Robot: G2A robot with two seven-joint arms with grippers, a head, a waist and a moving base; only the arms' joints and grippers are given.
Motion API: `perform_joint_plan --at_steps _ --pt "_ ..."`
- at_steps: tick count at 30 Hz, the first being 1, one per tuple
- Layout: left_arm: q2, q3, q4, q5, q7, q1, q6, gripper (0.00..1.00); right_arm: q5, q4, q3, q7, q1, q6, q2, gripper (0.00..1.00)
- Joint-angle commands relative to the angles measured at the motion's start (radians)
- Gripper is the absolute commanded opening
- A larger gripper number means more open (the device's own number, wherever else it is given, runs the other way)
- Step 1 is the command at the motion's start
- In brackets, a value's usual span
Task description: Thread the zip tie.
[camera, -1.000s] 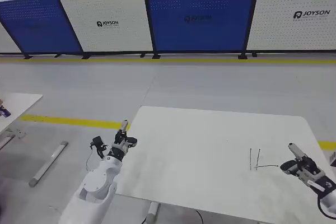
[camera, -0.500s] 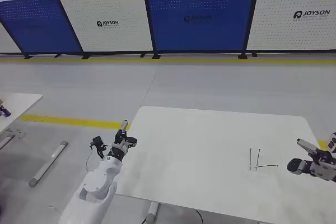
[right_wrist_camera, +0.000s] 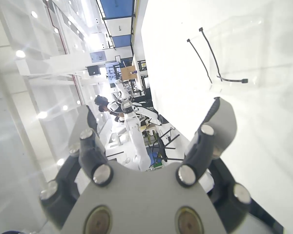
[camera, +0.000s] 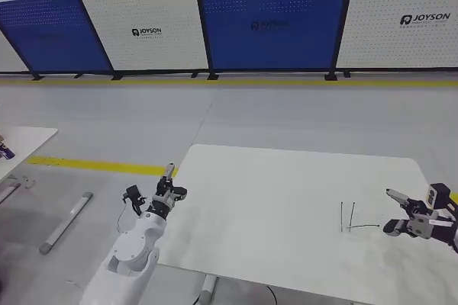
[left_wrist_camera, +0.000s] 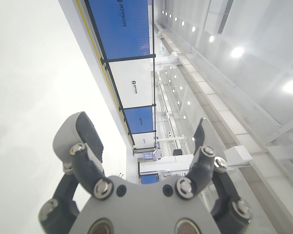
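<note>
Three thin black zip ties lie loose on the white table, near its right end. Two of them lie side by side, and a shorter one lies crosswise at their near ends. In the right wrist view the pair and the cross tie lie just ahead of the fingers. My right gripper hovers open at the table's right edge, facing the ties, holding nothing. My left gripper stands open and holding nothing at the table's left edge.
Most of the table top between the two arms is bare. A second table with a small item stands off to the left. Blue and white partition panels line the back of the room.
The right gripper drew back toward the table's right edge, then turned to face the zip ties and came closer to them. The left arm and the ties have not moved.
</note>
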Motion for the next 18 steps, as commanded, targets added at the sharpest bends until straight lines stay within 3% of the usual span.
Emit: perform_joint_plan --at_steps 1,7,10,12,18 --pt "0.000 0.000 0.000 0.000 0.000 0.000 0.000 1.00 0.000 -0.001 0.001 0.000 0.000 0.000 0.000 1.00" --pt "0.000 0.000 0.000 0.000 0.000 0.000 0.000 1.00 0.000 -0.001 0.001 0.000 0.000 0.000 0.000 1.00" --pt "0.000 0.000 0.000 0.000 0.000 0.000 0.000 1.00 -0.022 -0.041 0.001 -0.042 -0.020 -0.065 0.002 1.00" --pt "0.000 0.000 0.000 0.000 0.000 0.000 0.000 1.00 0.001 -0.051 0.030 0.006 -0.043 -0.102 0.009 1.00" --pt "0.000 0.000 0.000 0.000 0.000 0.000 0.000 1.00 -0.073 -0.075 0.096 0.139 -0.080 -0.234 0.043 1.00"
